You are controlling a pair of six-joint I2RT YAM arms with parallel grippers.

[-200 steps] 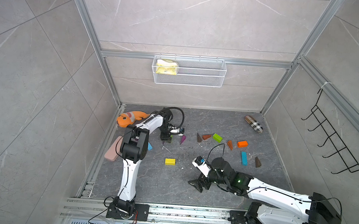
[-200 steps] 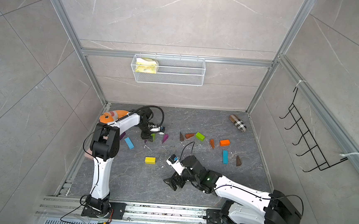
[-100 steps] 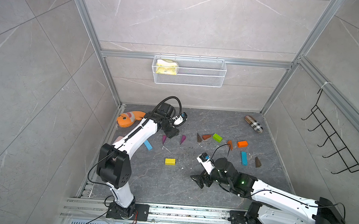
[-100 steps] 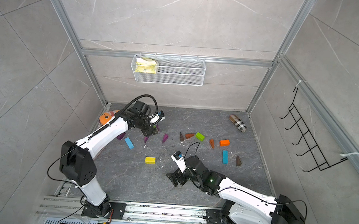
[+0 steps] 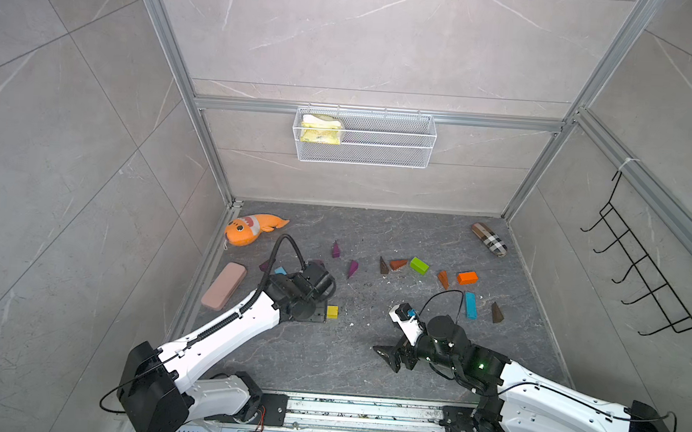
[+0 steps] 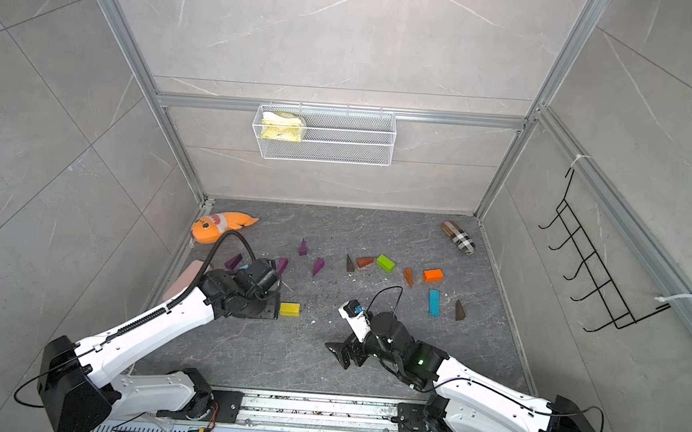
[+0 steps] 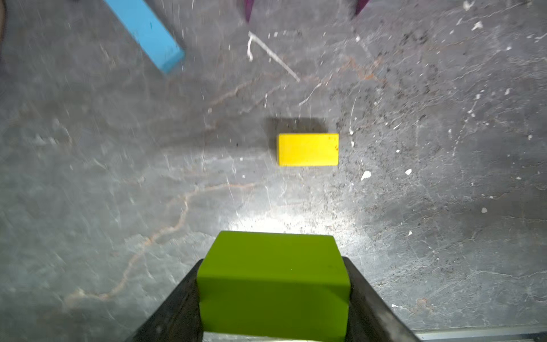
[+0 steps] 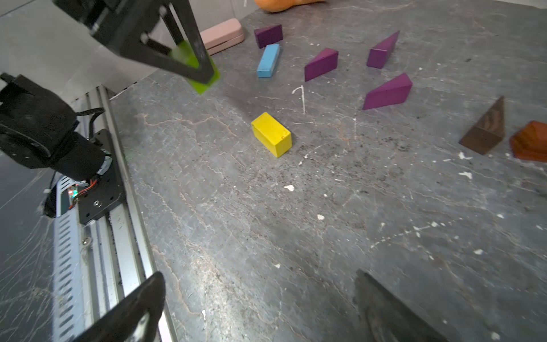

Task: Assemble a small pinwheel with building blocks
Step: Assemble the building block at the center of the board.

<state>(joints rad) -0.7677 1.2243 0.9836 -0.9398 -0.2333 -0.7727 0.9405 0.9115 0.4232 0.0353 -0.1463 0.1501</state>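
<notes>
My left gripper [image 7: 273, 262] is shut on a green block [image 7: 272, 284], which fills the gap between its two black fingers. It hangs above the floor just beside the yellow block [image 7: 307, 149]. The right wrist view shows that same green block [image 8: 204, 83] held clear of the floor. In both top views the left wrist [image 5: 301, 293] covers it, next to the yellow block [image 5: 332, 311] [image 6: 289, 309]. My right gripper [image 5: 388, 355] [image 8: 259, 277] stands open and empty near the front. Purple wedges [image 5: 352, 268], brown wedges [image 5: 383, 265], a second green brick [image 5: 419, 265], an orange brick [image 5: 467, 277] and a light-blue bar [image 5: 470, 305] lie behind.
An orange plush fish [image 5: 251, 229] and a pink case [image 5: 224, 285] lie along the left wall. A checked pouch [image 5: 489, 239] sits at the back right. A wire basket [image 5: 364, 139] hangs on the back wall, a hook rack [image 5: 640, 279] on the right wall.
The left arm has lifted the green block from the back-left cluster and swung it forward to beside the yellow block. The right arm has shifted slightly and stays open.
</notes>
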